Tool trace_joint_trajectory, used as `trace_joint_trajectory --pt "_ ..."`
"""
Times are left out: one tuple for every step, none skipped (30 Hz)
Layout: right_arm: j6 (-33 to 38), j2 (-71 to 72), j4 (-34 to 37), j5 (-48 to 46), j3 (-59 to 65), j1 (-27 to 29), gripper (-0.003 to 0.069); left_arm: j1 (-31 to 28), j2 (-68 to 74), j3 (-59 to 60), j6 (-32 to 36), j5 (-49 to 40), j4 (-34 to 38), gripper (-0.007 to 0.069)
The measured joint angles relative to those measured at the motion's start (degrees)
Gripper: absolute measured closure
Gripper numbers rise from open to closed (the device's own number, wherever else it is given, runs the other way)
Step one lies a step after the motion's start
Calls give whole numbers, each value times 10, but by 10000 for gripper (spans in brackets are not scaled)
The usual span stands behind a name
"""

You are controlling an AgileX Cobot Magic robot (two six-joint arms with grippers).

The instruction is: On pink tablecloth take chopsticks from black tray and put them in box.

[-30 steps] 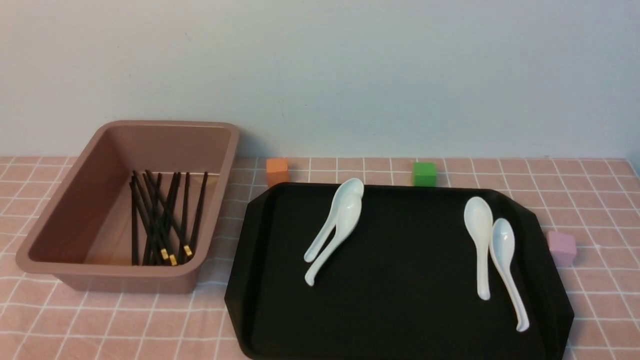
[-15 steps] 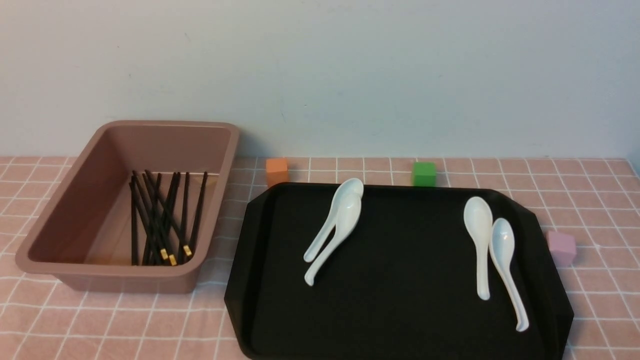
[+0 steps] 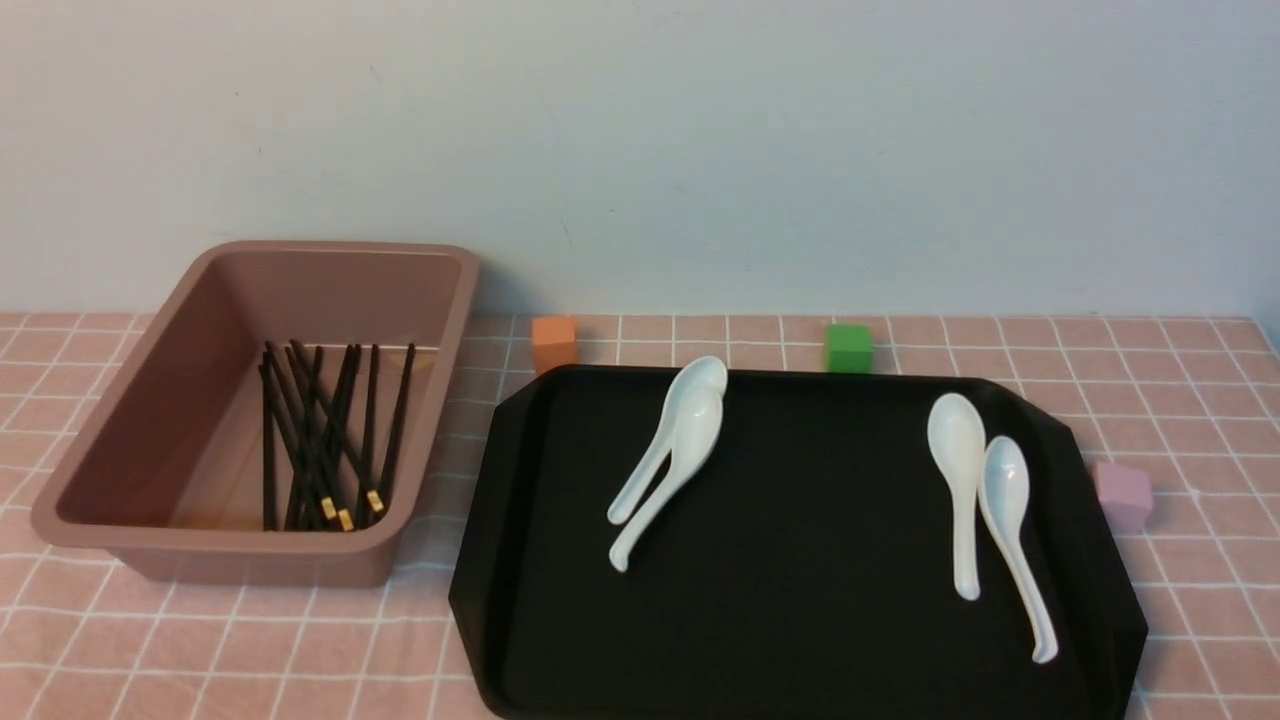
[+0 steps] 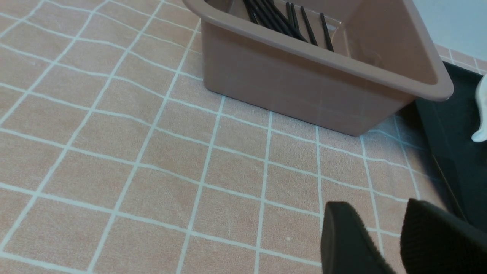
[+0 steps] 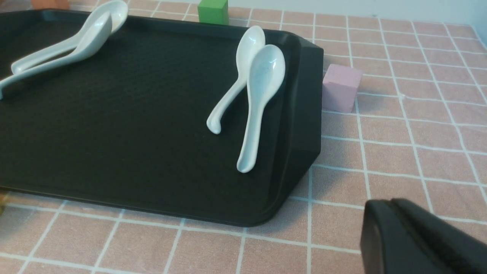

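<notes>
Several chopsticks [image 3: 325, 440] are found lying in a loose, crossing bundle on the floor of the box [image 3: 120, 440]; an exact count cannot be made, though three gold bands are seen at their near ends. One box is recorded, at the left of the pink tablecloth [image 3: 1180, 400]. One orange cube [image 3: 555, 343] is noted beyond the gap between box and tray. One black tray [image 3: 800, 590] is placed just right of the box, apart from it. Four white spoons are counted on it, in two pairs: the left pair of spoons [image 3: 668, 455] overlapping, bowls toward the far rim, and the right pair of spoons [image 3: 985, 510] side by side and touching. No chopsticks are seen on the tray. One green cube [image 3: 849, 348] is set just behind the tray's far rim, and one pink cube [image 3: 1123, 495] just beside its right edge.

In the left wrist view, the left gripper [image 4: 388, 239] is seen above bare cloth near the box's corner, its two fingers slightly parted and holding nothing. In the right wrist view, the right gripper [image 5: 414, 238] is seen over the cloth near the tray's corner, fingers pressed together, empty.
</notes>
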State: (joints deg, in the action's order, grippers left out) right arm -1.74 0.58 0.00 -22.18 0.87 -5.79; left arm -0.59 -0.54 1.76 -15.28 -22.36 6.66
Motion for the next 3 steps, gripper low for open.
trace_joint_trajectory --pt "0 0 0 0 0 0 627 0 0 0 0 0 0 386" --pt "0 0 0 0 0 0 627 0 0 0 0 0 0 386" --pt "0 0 0 0 0 0 626 0 0 0 0 0 0 386"
